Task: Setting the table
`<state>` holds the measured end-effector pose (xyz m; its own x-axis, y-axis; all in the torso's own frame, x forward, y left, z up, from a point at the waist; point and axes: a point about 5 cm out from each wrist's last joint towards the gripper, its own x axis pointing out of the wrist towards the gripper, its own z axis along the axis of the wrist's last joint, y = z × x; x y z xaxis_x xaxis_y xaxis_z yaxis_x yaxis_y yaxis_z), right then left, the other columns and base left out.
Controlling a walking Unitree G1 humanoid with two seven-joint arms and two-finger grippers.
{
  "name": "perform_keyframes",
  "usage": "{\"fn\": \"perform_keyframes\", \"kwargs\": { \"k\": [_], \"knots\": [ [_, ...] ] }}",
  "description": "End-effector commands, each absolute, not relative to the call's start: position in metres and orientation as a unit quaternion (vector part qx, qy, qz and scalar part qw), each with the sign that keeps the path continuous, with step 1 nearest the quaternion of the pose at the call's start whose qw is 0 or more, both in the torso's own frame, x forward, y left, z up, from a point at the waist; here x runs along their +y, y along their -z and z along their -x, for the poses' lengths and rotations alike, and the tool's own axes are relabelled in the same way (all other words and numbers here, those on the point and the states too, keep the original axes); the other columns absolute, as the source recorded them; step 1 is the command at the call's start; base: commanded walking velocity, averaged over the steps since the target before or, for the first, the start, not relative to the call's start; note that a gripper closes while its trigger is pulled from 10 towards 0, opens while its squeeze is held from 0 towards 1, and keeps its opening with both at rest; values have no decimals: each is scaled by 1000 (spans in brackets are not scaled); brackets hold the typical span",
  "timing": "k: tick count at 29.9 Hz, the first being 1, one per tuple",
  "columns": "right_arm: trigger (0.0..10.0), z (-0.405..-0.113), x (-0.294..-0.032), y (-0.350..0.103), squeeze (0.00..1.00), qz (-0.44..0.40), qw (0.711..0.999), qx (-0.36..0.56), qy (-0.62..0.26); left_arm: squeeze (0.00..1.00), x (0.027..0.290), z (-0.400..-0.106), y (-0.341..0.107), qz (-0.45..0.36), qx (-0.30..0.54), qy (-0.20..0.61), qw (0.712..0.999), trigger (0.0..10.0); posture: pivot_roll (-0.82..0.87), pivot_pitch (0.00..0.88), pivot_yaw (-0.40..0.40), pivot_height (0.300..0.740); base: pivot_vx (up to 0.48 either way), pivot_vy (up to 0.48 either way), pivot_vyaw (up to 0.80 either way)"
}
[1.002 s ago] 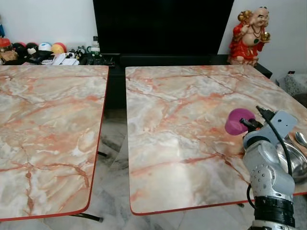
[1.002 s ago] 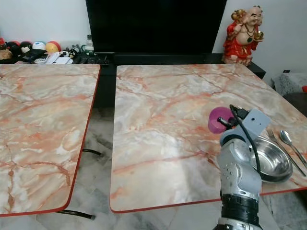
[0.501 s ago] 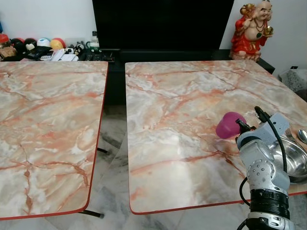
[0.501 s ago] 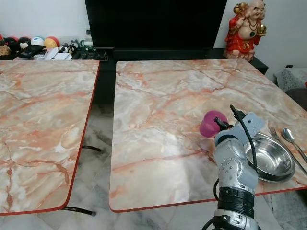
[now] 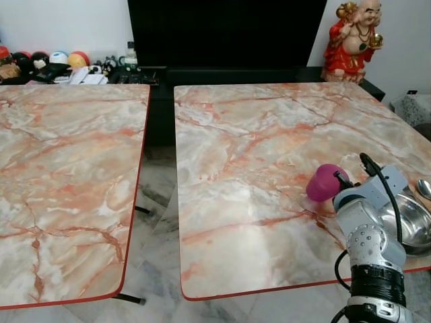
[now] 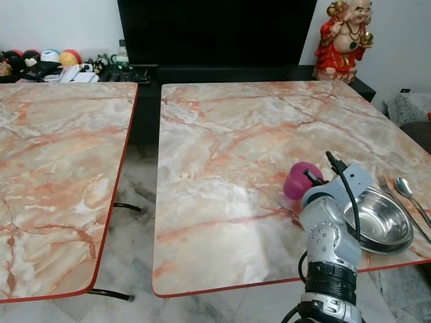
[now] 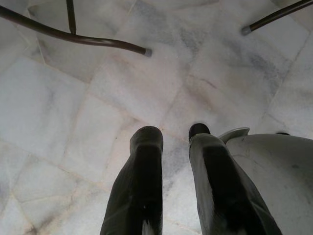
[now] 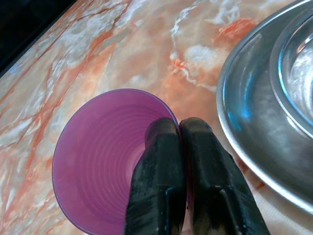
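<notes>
A purple plastic cup (image 5: 323,182) hangs tilted just over the right marble table (image 5: 256,155), its mouth turned toward my right arm. My right gripper (image 8: 178,125) is shut on the cup's (image 8: 98,161) rim, one finger inside and one outside. Right beside it sits a steel bowl on a steel plate (image 6: 380,225), near the table's front right corner. A fork (image 6: 385,185) and a spoon (image 6: 404,188) lie to the right of the bowl. My left gripper (image 7: 173,134) hangs idle over the floor, its fingers a little apart and holding nothing.
A second marble table (image 5: 67,168) stands to the left, with a strip of tiled floor (image 5: 158,202) between the two. Behind are a dark TV cabinet (image 5: 229,33), a red figurine (image 5: 353,33) and small clutter (image 5: 60,67) at the back left.
My right gripper has sunk a little with the purple cup, nearer to the tabletop beside the bowl. The head camera has shifted slightly.
</notes>
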<state>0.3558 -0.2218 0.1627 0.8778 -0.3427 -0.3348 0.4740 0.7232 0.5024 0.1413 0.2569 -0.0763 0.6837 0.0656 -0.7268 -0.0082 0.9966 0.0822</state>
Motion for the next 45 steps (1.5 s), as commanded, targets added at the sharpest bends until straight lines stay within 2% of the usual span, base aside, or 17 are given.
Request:
{"fn": "perform_keyframes", "kwargs": {
  "k": [1, 21, 22, 24, 45],
  "knots": [
    [10000, -358, -221, -166, 0, -303, 920, 109, 224, 0, 258, -135, 79, -32, 408, -24, 912, 10000, 78, 101, -48, 740, 0, 0, 0],
    [10000, -357, -217, -164, 0, -308, 918, 113, 224, 0, 257, -138, 78, -31, 403, -19, 915, 10000, 91, 72, -52, 740, 0, 0, 0],
    [10000, -357, -217, -164, 141, -308, 918, 112, 223, 0, 257, -138, 78, -31, 403, -18, 915, 10000, 92, 71, -53, 740, 0, 0, 0],
    [10000, -357, -217, -164, 180, -307, 918, 112, 224, 0, 256, -139, 78, -31, 402, -17, 915, 10000, 92, 70, -53, 740, 0, 0, 0],
    [10000, -357, -217, -164, 180, -307, 915, 113, 235, 0, 255, -139, 77, -27, 400, -12, 916, 10000, 97, 48, -58, 740, 0, 0, 0]
  ]
}}
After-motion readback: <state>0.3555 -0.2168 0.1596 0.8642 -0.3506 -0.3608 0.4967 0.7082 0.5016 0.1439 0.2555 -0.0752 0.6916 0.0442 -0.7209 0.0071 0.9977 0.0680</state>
